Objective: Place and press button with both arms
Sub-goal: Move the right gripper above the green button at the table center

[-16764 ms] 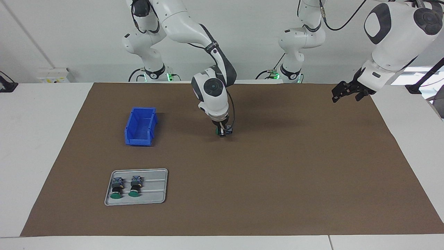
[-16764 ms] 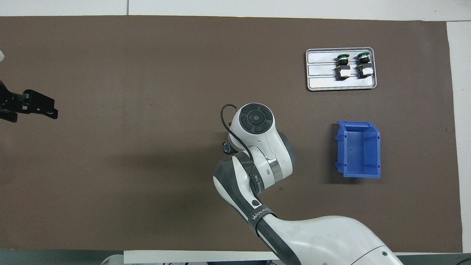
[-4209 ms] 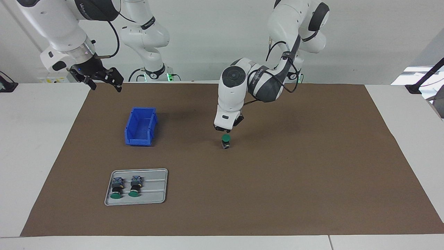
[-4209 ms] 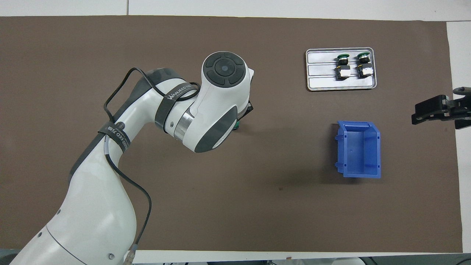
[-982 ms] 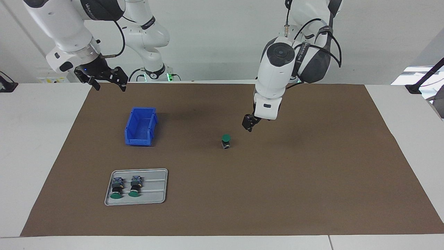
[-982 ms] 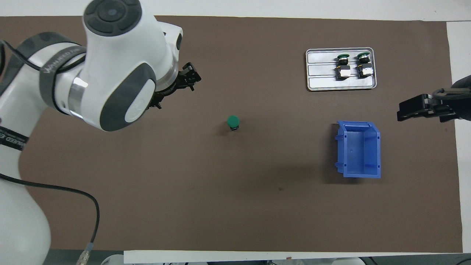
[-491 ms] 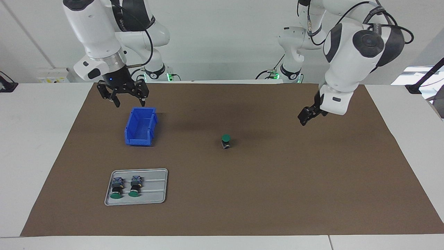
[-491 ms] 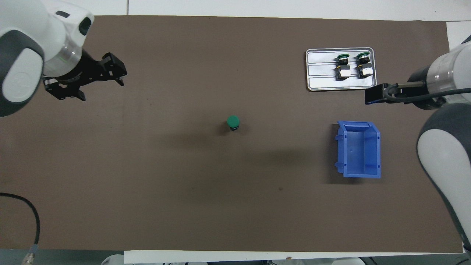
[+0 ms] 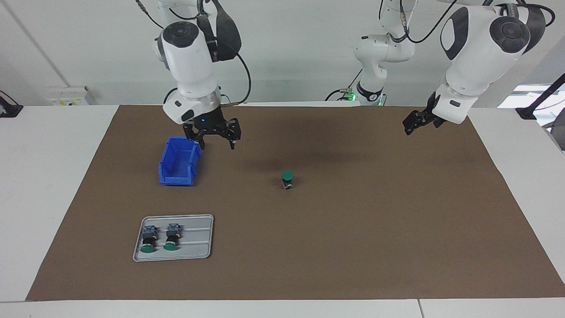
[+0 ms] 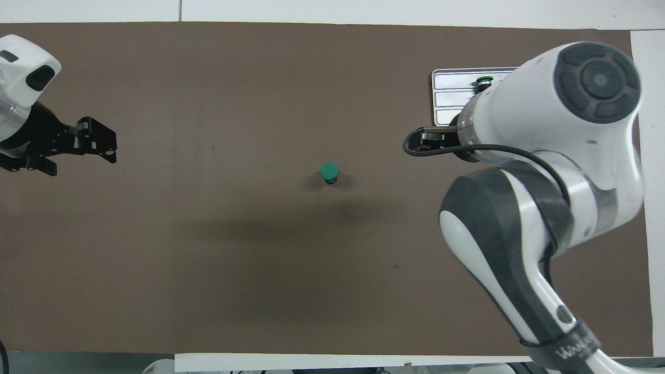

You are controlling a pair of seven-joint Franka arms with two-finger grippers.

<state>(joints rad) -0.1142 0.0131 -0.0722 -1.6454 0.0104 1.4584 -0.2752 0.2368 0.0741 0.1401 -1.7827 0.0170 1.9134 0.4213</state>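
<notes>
Button [image 9: 287, 179] upright mid-mat [image 9: 375, 229], well apart.

In the overhead view the right arm [image 10: 545, 171] covers the blue bin completely, along with most of the grey tray [image 10: 452, 96]; one green button cap [image 10: 484, 80] peeks out beside the arm. The right gripper's fingers are lost under its own wrist there. The left arm [image 10: 21, 104] is cut by the picture's edge. The tray buttons' [image 9: 148, 238] markings are too small to read.
</notes>
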